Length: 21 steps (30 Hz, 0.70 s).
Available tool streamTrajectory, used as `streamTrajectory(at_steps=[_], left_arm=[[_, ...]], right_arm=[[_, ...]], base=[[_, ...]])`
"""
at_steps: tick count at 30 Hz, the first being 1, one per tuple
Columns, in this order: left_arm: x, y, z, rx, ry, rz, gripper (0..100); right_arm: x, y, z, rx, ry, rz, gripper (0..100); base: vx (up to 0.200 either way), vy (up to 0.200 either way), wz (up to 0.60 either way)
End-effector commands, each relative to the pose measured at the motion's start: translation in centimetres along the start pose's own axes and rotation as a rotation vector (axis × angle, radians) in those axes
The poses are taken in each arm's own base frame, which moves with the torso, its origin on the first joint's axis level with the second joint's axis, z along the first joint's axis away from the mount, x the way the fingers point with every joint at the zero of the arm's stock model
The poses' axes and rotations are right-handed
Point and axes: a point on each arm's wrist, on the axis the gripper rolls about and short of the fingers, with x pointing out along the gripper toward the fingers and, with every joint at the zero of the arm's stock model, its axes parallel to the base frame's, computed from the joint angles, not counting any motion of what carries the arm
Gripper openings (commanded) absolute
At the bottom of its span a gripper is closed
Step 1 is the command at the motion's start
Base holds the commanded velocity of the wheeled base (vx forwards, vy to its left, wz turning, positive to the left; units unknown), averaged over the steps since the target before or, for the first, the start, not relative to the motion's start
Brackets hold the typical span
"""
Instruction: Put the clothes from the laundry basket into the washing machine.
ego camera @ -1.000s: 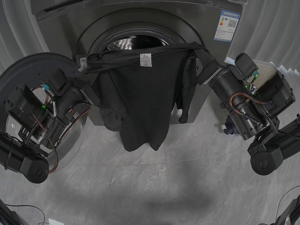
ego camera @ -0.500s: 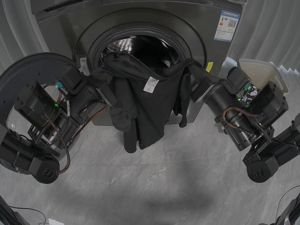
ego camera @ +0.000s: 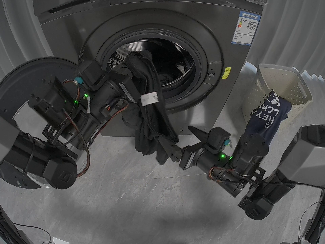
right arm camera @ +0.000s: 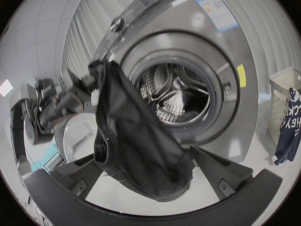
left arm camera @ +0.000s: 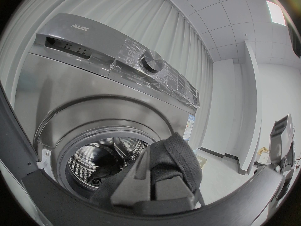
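Grey marbled floor (ego camera: 152, 200) meets pleated curtains (ego camera: 298, 34) behind the washing machine (ego camera: 67, 27).

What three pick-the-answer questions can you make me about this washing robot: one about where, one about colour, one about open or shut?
1. Where does the laundry basket stand?
A) on a shelf
B) on the floor, to the robot's right of the washing machine
C) inside the drum

2. What colour is the shirt draped over its rim?
A) navy blue
B) red
C) yellow

3. What is the left gripper doing?
A) open and empty
B) gripping the basket
C) shut on the black garment

Answers: 1 B, it sits on the floor beside the machine. 2 A, dark blue cloth with white letters. 3 C, the left wrist view shows it clamped on black cloth.
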Motion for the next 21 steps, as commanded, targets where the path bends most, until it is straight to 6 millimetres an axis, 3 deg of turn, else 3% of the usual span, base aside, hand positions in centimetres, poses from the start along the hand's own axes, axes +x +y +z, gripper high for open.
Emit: streamTrajectory(at_steps=[1,13,21], left_arm=[[0.3,-0.6,0.3,-0.009,-0.014,-0.016,0],[0.3,-1.6,0.7,-0.024,-0.03,-0.043,0],[-0.1,-2.6,2.2,-0.044,-0.059,-0.073,0]], right_arm=[[0.3,-0.7,-2.9,-0.008,0.084,-0.01,100],[3.9,-2.0,-2.5,-0.024,-0.021,-0.029,100],[6.7,-3.9,-2.7,-0.056,-0.091,-0.038,100]], base=[[0.0,0.0,0.0],[0.0,0.0,0.0],[0.0,0.0,0.0]])
